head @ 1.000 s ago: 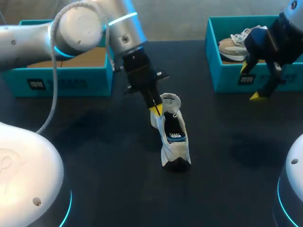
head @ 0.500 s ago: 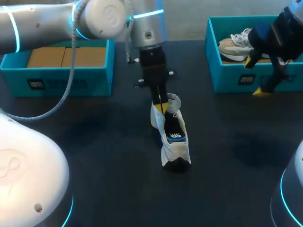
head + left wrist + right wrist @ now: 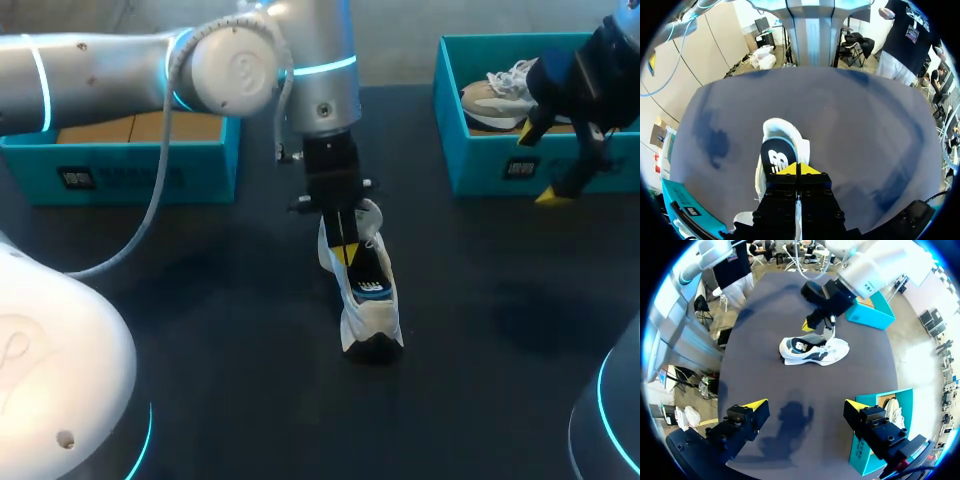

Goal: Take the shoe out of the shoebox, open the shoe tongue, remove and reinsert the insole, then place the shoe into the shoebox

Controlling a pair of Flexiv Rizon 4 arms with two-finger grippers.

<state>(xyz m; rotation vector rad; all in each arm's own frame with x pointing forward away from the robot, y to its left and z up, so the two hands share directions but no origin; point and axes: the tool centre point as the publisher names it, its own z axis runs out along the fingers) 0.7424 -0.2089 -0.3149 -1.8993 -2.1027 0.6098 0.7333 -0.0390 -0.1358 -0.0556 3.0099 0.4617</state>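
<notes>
The shoe stood on the dark table, outside both boxes, its opening turned up and its dark heel pointing toward the robot's side. Directly over its opening hung the left gripper, pointing down, its yellow tips pressed together with no gap. From the left wrist, those closed tips sat just above the black lining inside the shoe; whether anything was pinched between them could not be made out. From the right wrist, the same gripper met the shoe at its top, beside the white laces.

Well to the right of the shoe, the right gripper hovered with its fingers spread wide and nothing between them. Just behind it was a teal shoebox with a second, pale shoe inside. Well to the left of the shoe stood another teal shoebox, showing a brown cardboard floor.
</notes>
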